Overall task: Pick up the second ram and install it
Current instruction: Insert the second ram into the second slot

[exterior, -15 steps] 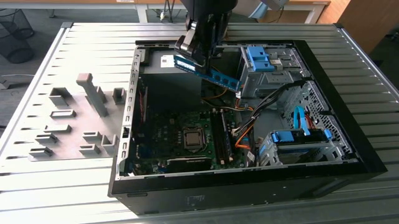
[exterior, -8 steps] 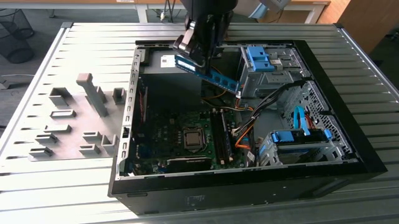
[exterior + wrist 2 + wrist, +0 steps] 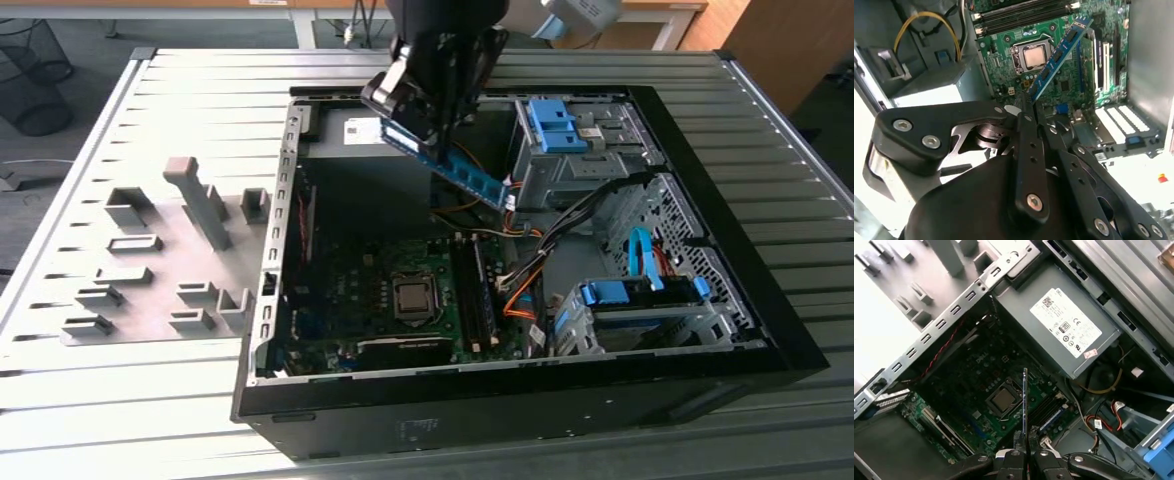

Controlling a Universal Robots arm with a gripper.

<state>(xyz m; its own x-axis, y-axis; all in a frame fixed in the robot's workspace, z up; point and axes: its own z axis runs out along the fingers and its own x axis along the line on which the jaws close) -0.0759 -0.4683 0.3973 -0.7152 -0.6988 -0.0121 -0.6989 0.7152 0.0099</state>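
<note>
The second ram (image 3: 461,170) is a long thin blue stick with black chips, held tilted in the air over the open computer case (image 3: 534,385). My gripper (image 3: 407,125) is shut on it near its middle, above the case's back part. In the second wrist view the ram (image 3: 1059,52) juts out from my gripper (image 3: 1026,102) over the green motherboard (image 3: 1004,75) and its processor socket (image 3: 1031,55). Edge-on in the first wrist view, the ram (image 3: 1025,405) rises from the gripper (image 3: 1024,447) above the socket (image 3: 1002,399). The black memory slots (image 3: 470,290) lie below, beside the socket.
A grey fixture plate (image 3: 147,270) with raised blocks lies on the slatted table at the exterior view's left. Inside the case are a grey power supply (image 3: 1069,330), blue drive brackets (image 3: 561,125) (image 3: 641,295) and orange and black cables (image 3: 521,290) beside the slots.
</note>
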